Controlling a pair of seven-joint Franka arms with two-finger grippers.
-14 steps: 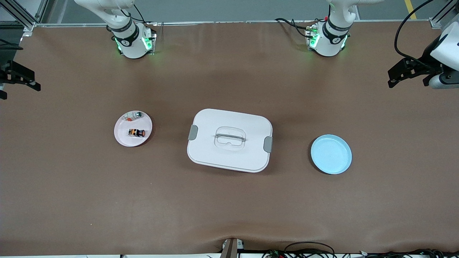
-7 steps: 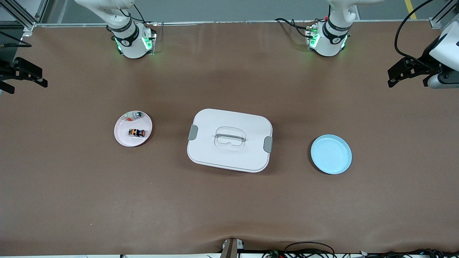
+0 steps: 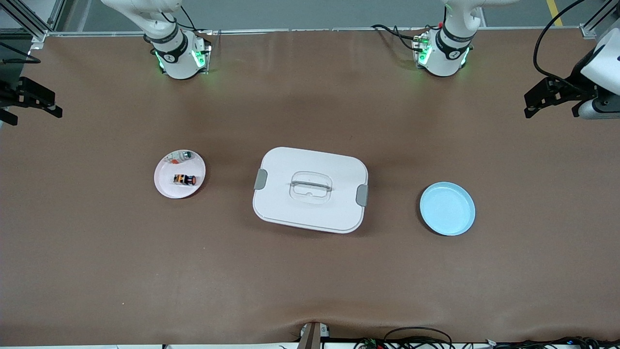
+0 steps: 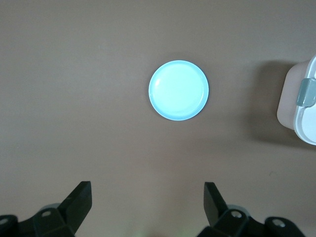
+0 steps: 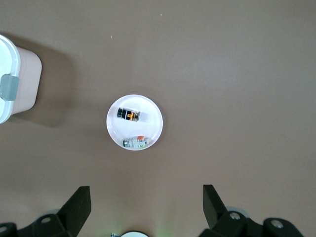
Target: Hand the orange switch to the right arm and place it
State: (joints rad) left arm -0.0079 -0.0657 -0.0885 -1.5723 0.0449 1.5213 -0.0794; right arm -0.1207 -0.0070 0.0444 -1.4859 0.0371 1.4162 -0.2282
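- Hanging wide open and empty at the frame's left edge: right gripper [image 3: 29, 99].
- Sitting left of centre, orange switch [image 3: 184, 180] lies on the pink plate [image 3: 167, 186], apparently awaiting pickup.
- Idling empty at the right edge, left gripper [image 3: 550, 99] is splayed too.

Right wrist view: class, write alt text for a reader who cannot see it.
A small white plate on a brown table holds the orange switch and a silver-and-green piece. The right hand hangs open above, and a corner of a white lidded box shows at the edge.
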